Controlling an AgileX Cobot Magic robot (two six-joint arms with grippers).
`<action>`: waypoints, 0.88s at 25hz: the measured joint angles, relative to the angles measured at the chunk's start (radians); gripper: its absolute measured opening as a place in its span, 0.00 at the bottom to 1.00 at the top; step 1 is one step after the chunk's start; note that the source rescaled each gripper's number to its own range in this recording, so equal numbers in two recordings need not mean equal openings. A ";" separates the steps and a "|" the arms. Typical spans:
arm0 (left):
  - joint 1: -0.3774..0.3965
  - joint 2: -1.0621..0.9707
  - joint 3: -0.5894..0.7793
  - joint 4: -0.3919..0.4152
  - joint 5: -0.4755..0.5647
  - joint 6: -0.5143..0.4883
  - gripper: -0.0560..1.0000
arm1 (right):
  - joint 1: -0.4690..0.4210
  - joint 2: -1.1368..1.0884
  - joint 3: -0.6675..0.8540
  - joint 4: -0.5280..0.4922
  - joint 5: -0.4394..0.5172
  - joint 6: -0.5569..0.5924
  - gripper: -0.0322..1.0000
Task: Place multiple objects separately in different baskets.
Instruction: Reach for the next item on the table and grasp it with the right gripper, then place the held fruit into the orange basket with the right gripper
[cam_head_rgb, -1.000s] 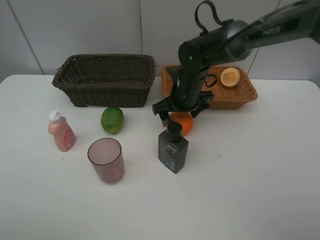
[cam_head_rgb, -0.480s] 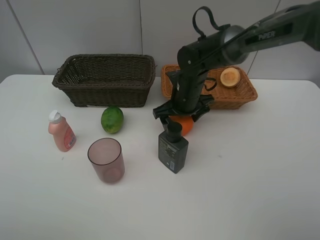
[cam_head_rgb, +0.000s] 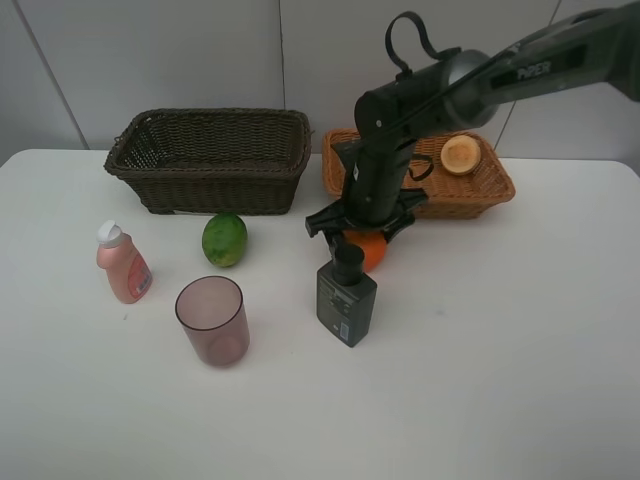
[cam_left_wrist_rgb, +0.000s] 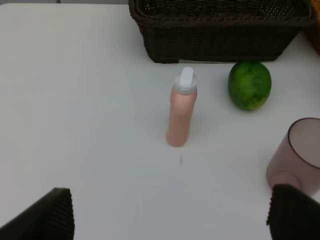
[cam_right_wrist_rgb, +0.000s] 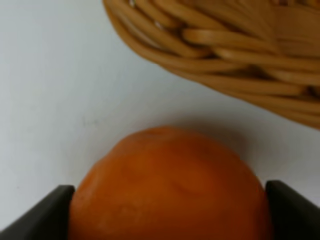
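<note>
My right gripper (cam_head_rgb: 362, 237) reaches across the middle and is down over the orange (cam_head_rgb: 370, 251), which rests on the table. In the right wrist view its fingers (cam_right_wrist_rgb: 47, 212) stand wide apart on either side of the orange (cam_right_wrist_rgb: 170, 185), close against it. The dark pump bottle (cam_head_rgb: 346, 295) stands just in front. The green fruit (cam_head_rgb: 225, 239), pink bottle (cam_head_rgb: 122, 265) and mauve cup (cam_head_rgb: 212, 320) are on the left. The peach-like fruit (cam_head_rgb: 461, 154) lies in the light tan basket (cam_head_rgb: 480, 192). The dark basket (cam_head_rgb: 210, 185) holds nothing I can see. My left gripper (cam_left_wrist_rgb: 170, 220) is open and empty, short of the pink bottle (cam_left_wrist_rgb: 181, 110).
The light basket's woven wall (cam_right_wrist_rgb: 225, 45) is just behind the orange. In the left wrist view the green fruit (cam_left_wrist_rgb: 249, 85) and cup (cam_left_wrist_rgb: 299, 150) lie beyond the gripper, before the dark basket (cam_left_wrist_rgb: 220, 35). A white wall is behind the table.
My right gripper has come down over the orange, so its fingers now flank it. In the last half second it has hardly moved. The objects have not moved.
</note>
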 joint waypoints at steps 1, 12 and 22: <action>0.000 0.000 0.000 0.000 0.000 0.000 1.00 | 0.000 0.000 0.000 0.000 0.000 0.000 0.68; 0.000 0.000 0.000 0.000 0.000 0.000 1.00 | 0.000 0.000 0.000 0.000 -0.001 0.001 0.68; 0.000 0.000 0.000 0.000 0.000 0.000 1.00 | 0.000 0.000 0.000 0.002 -0.001 0.001 0.68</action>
